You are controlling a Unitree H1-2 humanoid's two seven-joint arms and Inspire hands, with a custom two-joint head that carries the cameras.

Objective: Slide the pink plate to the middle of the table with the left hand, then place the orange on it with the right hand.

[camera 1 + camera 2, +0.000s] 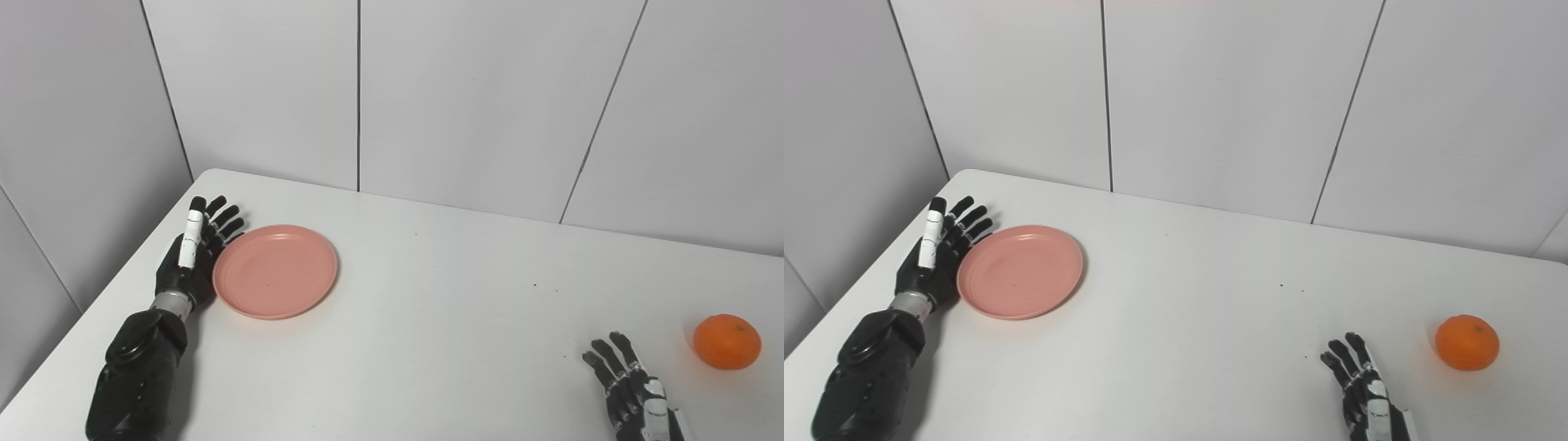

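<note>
Left hand sits flat-open against the pink plate's left rim at frame left, looks set for shoving it sideways, while the empty, open right hand waits near the orange at lower right of the table.

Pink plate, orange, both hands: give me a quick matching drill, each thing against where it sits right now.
Things:
1. pink plate
2. orange
3. left hand
4. right hand

Places:
A. near edge, fingers spread, just left of the fruit
B. far right of the table, nothing touching it
C. left part of the table, empty
D. open, against the dish's left rim

Pairs: 1-C, 2-B, 3-D, 4-A
</note>
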